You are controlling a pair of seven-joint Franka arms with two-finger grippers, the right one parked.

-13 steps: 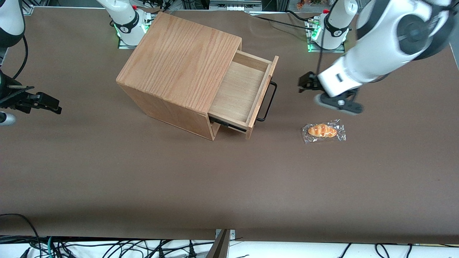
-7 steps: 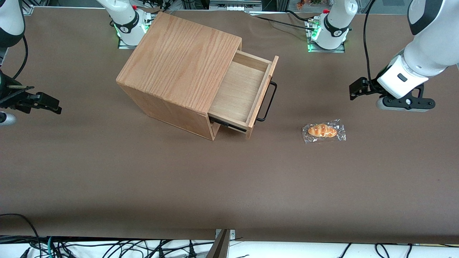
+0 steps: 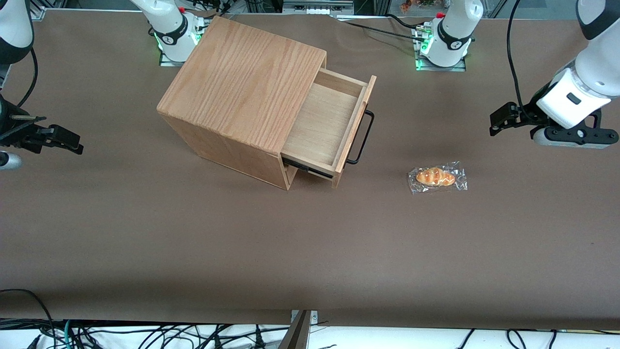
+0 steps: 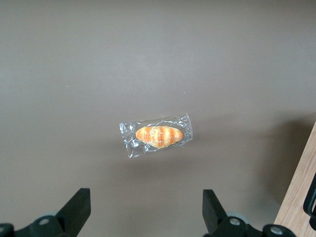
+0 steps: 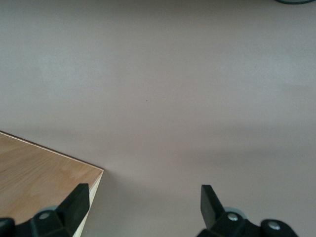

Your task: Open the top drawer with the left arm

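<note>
One step seems finished: the top drawer (image 3: 329,123) is pulled out of the cabinet (image 3: 242,92). Well apart from its handle (image 3: 363,138), the gripper (image 3: 503,121) is held spread, empty; only parking seems needed.

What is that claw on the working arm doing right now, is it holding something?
Left arm's gripper: open and empty, hanging above the table toward the working arm's end, well away from the top drawer, which stands pulled out.

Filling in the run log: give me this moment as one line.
top drawer: pulled out, empty | left arm gripper: open, holding nothing, above table, toward working arm's end | wrapped bread roll: on table
</note>
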